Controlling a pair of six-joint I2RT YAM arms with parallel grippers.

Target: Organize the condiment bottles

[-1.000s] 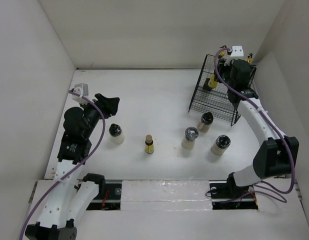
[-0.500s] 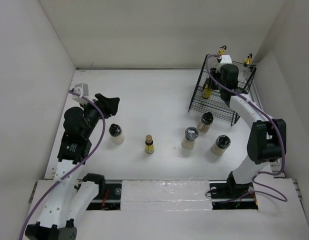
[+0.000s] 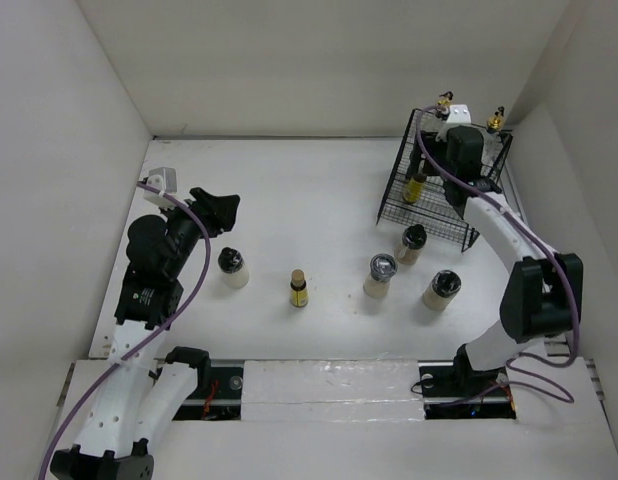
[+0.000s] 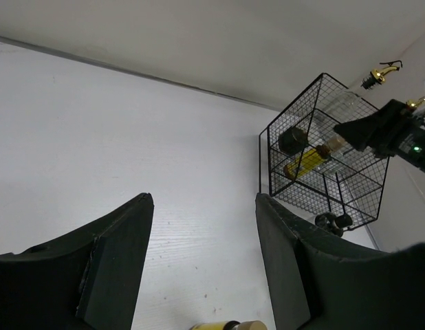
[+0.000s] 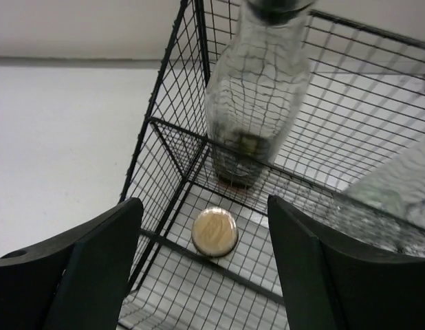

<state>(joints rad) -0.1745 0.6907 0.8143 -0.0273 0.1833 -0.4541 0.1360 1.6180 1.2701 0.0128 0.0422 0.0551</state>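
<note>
My right gripper [image 5: 204, 203] hangs open inside the black wire basket [image 5: 172, 130], just above a tiny yellow bottle whose brown cap [image 5: 214, 232] shows between the fingers, just released. Two tall clear glass bottles [image 5: 257, 103] [image 5: 398, 199] stand in the basket behind it. From the top view, the right gripper [image 3: 459, 160] is over the basket [image 3: 399, 200], with the yellow bottle [image 3: 416, 187] in it. Out on the table stand a second tiny yellow bottle [image 3: 298, 288] and several cream shakers [image 3: 232, 267] [image 3: 380, 274] [image 3: 412, 244] [image 3: 440, 290]. My left gripper [image 3: 224, 205] [image 4: 204, 199] is open and holds nothing, just behind the left shaker.
The white table is walled on three sides. The basket stands in the back right corner, hard against the right wall. The gold pourer tops [image 3: 445, 101] [image 3: 496, 120] rise above the basket's rim. The arm bases sit at the near edge.
The right gripper has opened and let go of the tiny yellow bottle inside the basket, after shifting slightly left. The left arm has not moved.
</note>
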